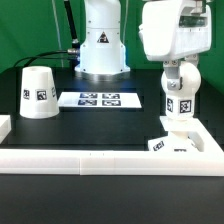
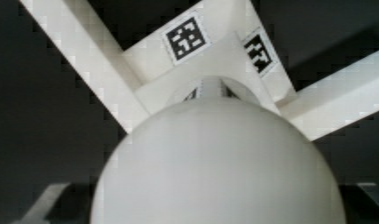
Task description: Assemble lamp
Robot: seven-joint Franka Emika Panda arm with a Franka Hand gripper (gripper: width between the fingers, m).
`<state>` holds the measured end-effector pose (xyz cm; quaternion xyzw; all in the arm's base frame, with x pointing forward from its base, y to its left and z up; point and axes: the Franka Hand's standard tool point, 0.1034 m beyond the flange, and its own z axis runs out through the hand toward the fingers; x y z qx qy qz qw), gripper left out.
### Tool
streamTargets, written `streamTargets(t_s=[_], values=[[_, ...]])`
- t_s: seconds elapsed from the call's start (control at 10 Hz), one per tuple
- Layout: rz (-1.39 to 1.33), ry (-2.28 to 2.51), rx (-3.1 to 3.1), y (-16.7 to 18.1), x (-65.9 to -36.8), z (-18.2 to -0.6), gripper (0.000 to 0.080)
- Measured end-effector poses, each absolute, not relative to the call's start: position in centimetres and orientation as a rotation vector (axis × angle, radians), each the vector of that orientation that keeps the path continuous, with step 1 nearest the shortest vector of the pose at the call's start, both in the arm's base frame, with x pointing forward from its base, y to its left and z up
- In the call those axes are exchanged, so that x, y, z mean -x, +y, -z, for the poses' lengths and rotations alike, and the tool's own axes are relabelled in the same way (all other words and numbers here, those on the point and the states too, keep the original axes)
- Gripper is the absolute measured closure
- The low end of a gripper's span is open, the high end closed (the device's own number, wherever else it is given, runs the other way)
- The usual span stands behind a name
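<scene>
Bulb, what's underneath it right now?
The lamp base sits directly under the bulb. Their meeting point is hidden, so contact can't be confirmed.

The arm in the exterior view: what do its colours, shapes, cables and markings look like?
Smooth white shells: a broad base column with a small dark emblem, and a boxy wrist housing. Dark cables run behind the base. The gripper is indistinct.

A: What couldn't you make out?
B: The bulb (image 2: 212,160) under the gripper (image 1: 176,78) was blurred, cut off by the wrist picture's edge, and hid most of the base (image 2: 218,60).
A: And the grip?
B: Too small to judge, closed or not.
</scene>
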<state>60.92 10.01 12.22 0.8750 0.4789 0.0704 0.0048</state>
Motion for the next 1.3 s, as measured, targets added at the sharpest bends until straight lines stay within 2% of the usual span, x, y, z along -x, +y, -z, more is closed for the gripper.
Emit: streamTargets(t_s=[0.4, 1.3], values=[[-0.223, 1.368, -2.818, 10.00, -60.92, -12.21, 0.0222], [-0.210, 0.047, -3.183, 9.57, -61.07, -12.24, 0.0220]])
